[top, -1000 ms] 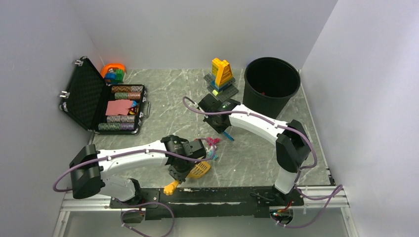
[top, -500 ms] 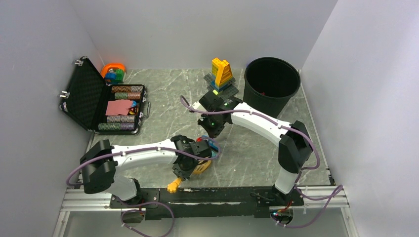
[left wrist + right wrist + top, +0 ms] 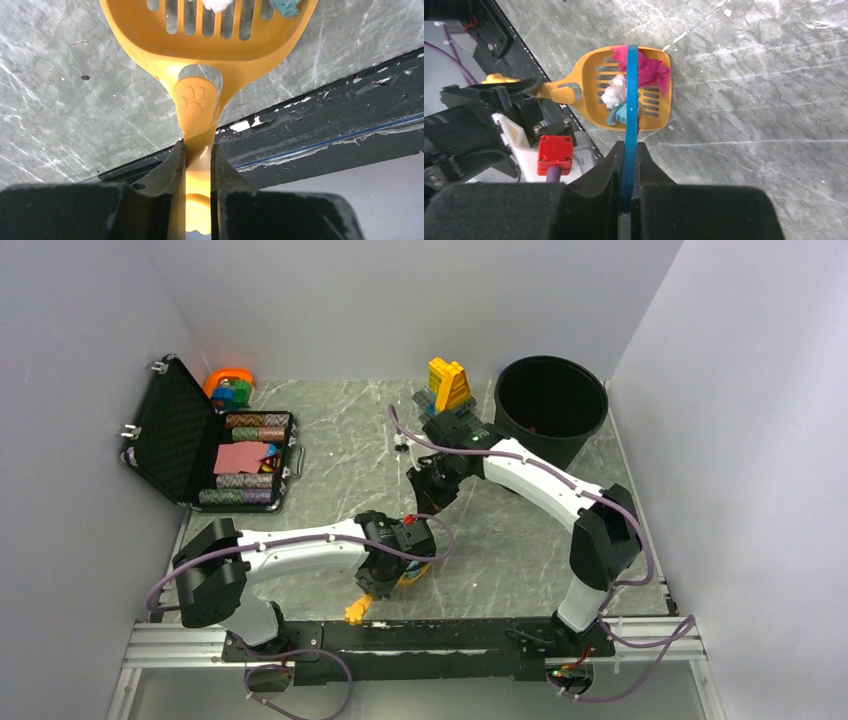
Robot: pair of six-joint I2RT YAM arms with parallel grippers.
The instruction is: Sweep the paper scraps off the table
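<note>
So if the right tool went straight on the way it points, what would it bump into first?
The right tool, shut on a blue strip, points at the scoop and the scraps in it. Probably those first, though depth is unclear.

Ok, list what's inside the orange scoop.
In the scoop lie a pink scrap, a white scrap and a teal scrap. The blue strip crosses the middle and hides anything beneath it.

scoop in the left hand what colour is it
The scoop is yellow-orange, with a paw print on its handle; left wrist view shows it best.
</note>
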